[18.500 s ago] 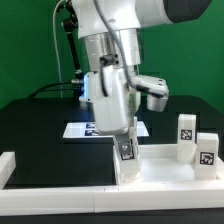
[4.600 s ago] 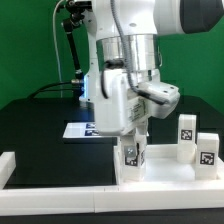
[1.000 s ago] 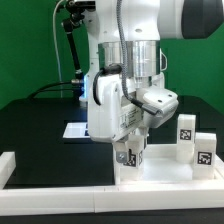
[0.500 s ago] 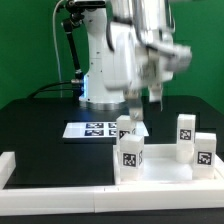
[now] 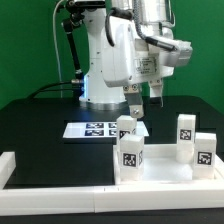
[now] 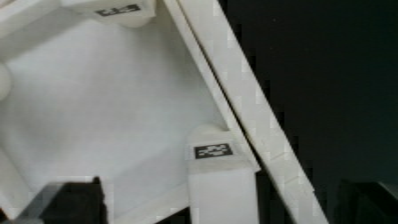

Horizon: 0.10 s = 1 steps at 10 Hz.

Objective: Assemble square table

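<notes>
I see the pincer open and empty above four blocky white legs, each with a printed tag, on the smooth square slab.

The slab is crowded by four upright legs: two at its left edge, two at the exterior view's right. A gap is left between the pairs. The black table lies open at the left.
</notes>
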Tool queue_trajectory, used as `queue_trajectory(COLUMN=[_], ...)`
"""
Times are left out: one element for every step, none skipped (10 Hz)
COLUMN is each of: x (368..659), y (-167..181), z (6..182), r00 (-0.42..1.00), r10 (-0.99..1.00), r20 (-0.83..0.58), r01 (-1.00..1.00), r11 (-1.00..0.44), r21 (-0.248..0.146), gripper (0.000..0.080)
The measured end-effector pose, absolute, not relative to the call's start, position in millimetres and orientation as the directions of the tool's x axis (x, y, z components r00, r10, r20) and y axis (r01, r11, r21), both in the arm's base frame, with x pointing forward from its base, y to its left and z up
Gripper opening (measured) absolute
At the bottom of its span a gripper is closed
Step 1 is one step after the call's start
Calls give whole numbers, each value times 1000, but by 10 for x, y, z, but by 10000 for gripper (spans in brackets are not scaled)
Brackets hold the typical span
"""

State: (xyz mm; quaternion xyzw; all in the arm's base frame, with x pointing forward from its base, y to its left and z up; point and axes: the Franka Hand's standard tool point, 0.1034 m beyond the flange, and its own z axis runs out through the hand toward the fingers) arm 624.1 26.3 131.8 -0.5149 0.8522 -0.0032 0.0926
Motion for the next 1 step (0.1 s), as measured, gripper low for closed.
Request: queue_trajectory(x=[6241], y=[262], z=[1316], r00=[-453], r10=[-878], r20=[-154], r01=[-877], r11=[470], r21=[-101], gripper=[649])
